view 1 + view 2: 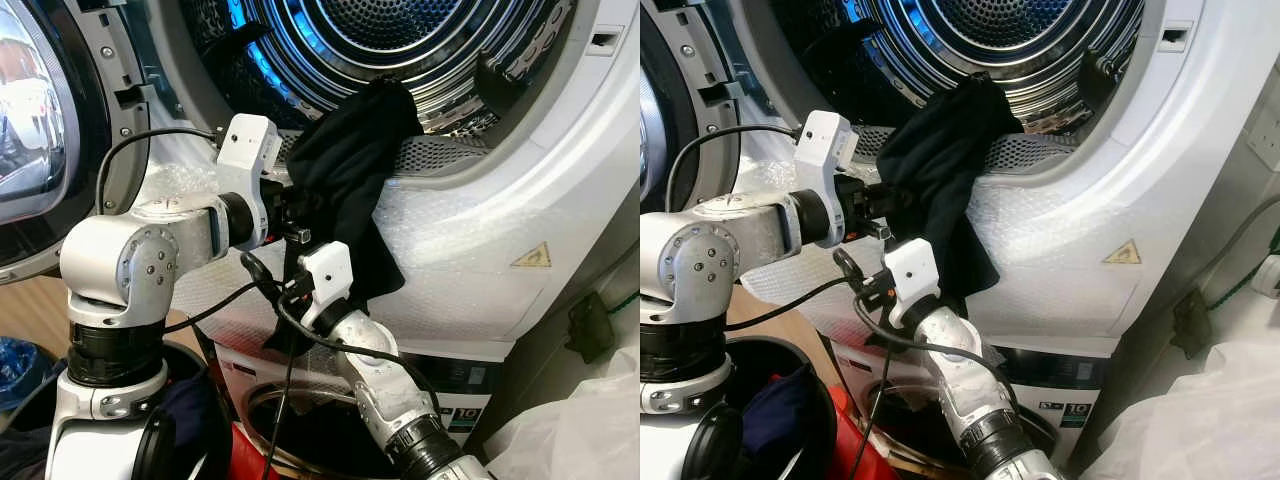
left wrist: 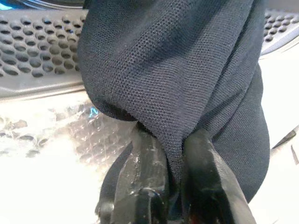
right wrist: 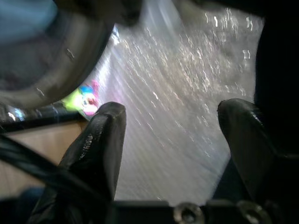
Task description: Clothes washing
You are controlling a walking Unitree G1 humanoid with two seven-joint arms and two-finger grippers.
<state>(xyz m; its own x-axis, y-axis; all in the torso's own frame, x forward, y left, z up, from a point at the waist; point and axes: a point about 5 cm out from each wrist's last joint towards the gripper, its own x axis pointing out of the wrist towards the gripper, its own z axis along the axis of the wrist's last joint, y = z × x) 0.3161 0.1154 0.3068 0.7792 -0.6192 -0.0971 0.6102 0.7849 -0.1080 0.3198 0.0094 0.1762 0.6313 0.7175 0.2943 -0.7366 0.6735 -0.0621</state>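
A black garment [image 1: 345,170] hangs over the lower lip of the open washing machine drum [image 1: 400,40] and trails down the machine's white front. My left gripper [image 2: 174,140] reaches in from the left at mid-height of the cloth and is shut on a fold of the garment [image 2: 187,70]. My right gripper [image 3: 173,135] comes up from below, just under the left one. It stands open beside the hanging cloth, with nothing between its fingers [image 3: 103,140]. Its white wrist camera [image 1: 326,272] sits against the lower part of the garment.
The round door [image 1: 30,110] stands open at the left. Bubble wrap covers the front panel [image 1: 450,240]. Below is a second machine [image 1: 300,420], with a dark basket of clothes [image 1: 190,410] at bottom left. A white bag [image 1: 585,430] lies at bottom right. Cables [image 1: 250,300] loop between my arms.
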